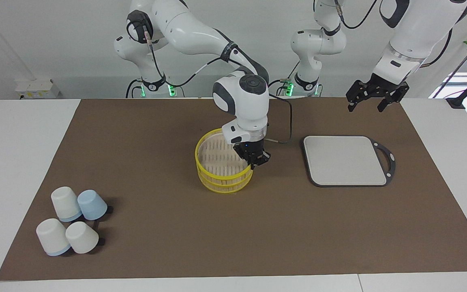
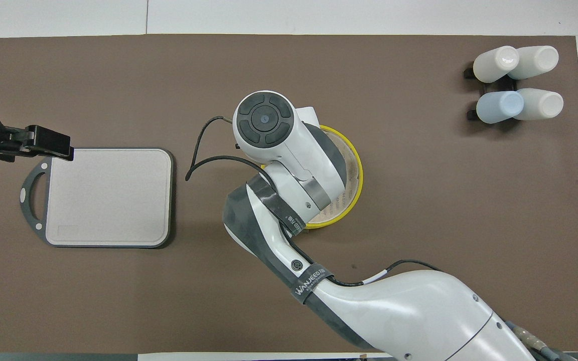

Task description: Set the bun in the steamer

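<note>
The steamer (image 1: 222, 179), a round two-tier basket with yellow rims, stands mid-table on the brown mat. My right arm largely covers it in the overhead view, where only part of its rim (image 2: 357, 168) shows. My right gripper (image 1: 254, 161) is low at the steamer's rim, on the side toward the left arm's end, with its fingertips together. The bun is hidden: none shows in the basket's visible floor or between the fingers. My left gripper (image 1: 373, 105) hangs open in the air near the grey board's corner; it also shows in the overhead view (image 2: 48, 143).
A grey square board (image 1: 345, 160) with a dark handle loop lies toward the left arm's end, also seen from overhead (image 2: 108, 198). Several upturned white and pale blue cups (image 1: 73, 223) cluster at the right arm's end, farther from the robots. A cable (image 1: 289, 121) trails beside the steamer.
</note>
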Action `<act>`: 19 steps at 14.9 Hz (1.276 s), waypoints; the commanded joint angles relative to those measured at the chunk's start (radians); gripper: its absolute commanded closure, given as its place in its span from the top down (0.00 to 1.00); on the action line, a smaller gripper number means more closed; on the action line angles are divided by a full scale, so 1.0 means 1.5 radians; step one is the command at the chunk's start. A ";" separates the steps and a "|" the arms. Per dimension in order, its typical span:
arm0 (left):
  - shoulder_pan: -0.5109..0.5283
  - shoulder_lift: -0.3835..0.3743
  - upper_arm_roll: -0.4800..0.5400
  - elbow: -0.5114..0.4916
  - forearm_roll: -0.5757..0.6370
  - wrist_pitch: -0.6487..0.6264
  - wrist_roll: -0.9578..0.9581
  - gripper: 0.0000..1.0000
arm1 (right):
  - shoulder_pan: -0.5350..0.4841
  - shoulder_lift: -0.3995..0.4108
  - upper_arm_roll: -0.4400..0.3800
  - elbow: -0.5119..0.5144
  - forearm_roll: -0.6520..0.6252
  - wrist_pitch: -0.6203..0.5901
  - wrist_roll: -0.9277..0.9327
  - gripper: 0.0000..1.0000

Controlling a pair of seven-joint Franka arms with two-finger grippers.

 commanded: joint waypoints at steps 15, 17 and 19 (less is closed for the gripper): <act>0.007 -0.016 -0.005 -0.012 0.013 -0.001 0.003 1.00 | -0.048 -0.075 0.000 -0.012 0.003 -0.044 -0.128 1.00; 0.007 -0.016 -0.004 -0.012 0.013 -0.001 0.004 1.00 | -0.105 -0.138 -0.001 -0.036 0.003 -0.080 -0.271 1.00; 0.007 -0.015 -0.005 -0.012 0.013 -0.001 0.004 1.00 | -0.179 -0.179 -0.001 -0.038 0.003 -0.135 -0.422 1.00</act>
